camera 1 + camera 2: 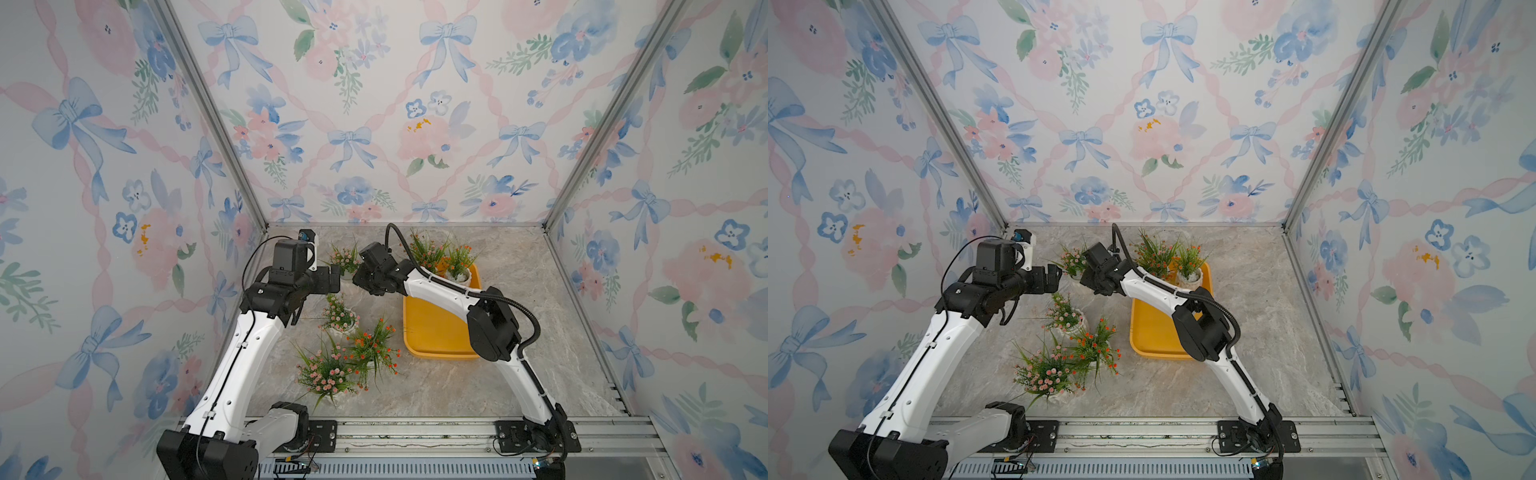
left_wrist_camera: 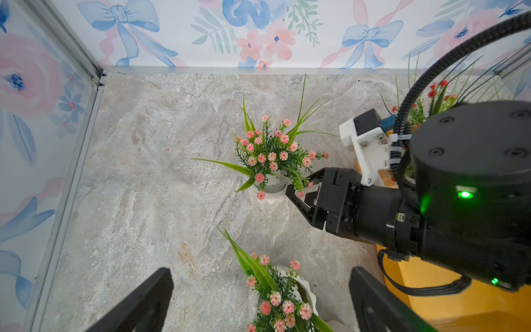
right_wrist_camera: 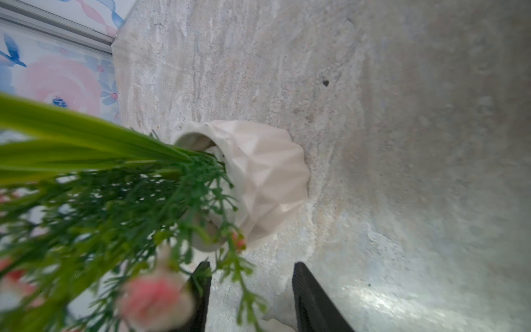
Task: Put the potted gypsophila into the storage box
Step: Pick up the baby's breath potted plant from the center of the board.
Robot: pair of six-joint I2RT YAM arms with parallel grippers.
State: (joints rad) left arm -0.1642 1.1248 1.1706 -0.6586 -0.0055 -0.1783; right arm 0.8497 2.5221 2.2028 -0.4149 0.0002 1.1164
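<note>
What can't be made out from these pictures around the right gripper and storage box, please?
- Right gripper: fingertips hidden under its own wrist in both top views.
- Storage box: partly covered by the right arm in both top views.
- Nearest pink blooms: blurred in the right wrist view.

Three walls (image 1: 374, 104) papered in watercolour blue bows, pink ribbons and pastel flowers meet at aluminium posts (image 1: 217, 124) and enclose a grey marble-patterned worktop (image 1: 457, 386) with a slotted aluminium rail (image 1: 415, 434) along its near edge.
</note>
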